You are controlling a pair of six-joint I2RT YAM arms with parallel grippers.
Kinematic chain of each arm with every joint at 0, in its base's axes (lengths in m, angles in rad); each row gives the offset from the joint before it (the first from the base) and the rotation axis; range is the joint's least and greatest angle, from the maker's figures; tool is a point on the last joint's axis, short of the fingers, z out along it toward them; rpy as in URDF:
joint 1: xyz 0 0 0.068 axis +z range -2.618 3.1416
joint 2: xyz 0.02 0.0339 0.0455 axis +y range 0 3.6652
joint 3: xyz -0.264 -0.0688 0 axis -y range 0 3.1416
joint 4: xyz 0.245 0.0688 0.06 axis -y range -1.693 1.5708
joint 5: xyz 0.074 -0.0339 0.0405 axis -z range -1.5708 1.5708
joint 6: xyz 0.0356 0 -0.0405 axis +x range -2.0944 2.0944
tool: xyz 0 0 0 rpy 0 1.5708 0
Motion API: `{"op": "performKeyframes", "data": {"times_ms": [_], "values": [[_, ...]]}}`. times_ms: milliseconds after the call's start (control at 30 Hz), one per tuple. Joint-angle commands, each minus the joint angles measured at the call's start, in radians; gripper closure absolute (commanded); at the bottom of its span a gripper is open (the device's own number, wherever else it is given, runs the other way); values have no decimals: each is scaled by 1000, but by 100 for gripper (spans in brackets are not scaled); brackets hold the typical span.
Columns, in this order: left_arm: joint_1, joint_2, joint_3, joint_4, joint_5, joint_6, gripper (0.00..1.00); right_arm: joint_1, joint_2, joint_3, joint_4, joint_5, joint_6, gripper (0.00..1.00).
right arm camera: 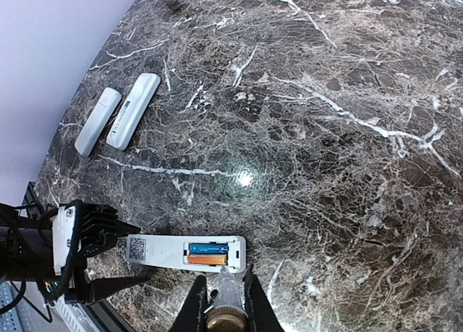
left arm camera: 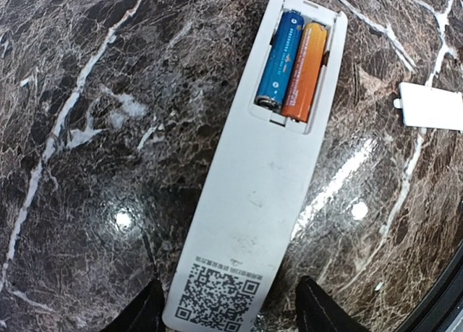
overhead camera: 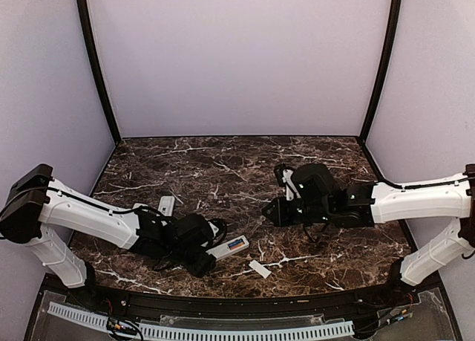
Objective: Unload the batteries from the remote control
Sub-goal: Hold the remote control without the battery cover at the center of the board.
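Right, my left tool is spread, its fingers either side of the remote's QR-code end; I can't tell whether they touch it. The remote lies back-up on the desk, bay open, with the blue battery and orange battery side by side inside. A white cover lies nearby. My right tool, closed on a slim object, hangs near the bay end.

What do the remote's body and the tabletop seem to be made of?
Remote: likely matte white plastic; faint scuffs, no shine. Tabletop: dark marble look with white veins, glossy since lights reflect; real stone or laminate cannot be told.
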State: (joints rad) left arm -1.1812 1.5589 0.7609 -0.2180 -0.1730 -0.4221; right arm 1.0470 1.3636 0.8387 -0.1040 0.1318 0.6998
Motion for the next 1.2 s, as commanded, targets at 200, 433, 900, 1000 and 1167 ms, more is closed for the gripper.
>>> {"op": "performKeyframes", "data": {"times_ms": [200,433,900,1000,1167], "values": [[-21,28,28,-62,-21,62,48,8,32,23,24,-2,-17,100],[-41,30,42,-63,7,141,59,8,15,22,20,-9,-14,100],[-46,54,168,-127,116,328,72,8,-85,-40,-30,24,13,100],[-46,75,223,-170,89,371,73,8,-105,-57,-38,33,25,100],[-44,95,259,-238,49,408,73,8,-134,-85,-46,50,49,100]]}}
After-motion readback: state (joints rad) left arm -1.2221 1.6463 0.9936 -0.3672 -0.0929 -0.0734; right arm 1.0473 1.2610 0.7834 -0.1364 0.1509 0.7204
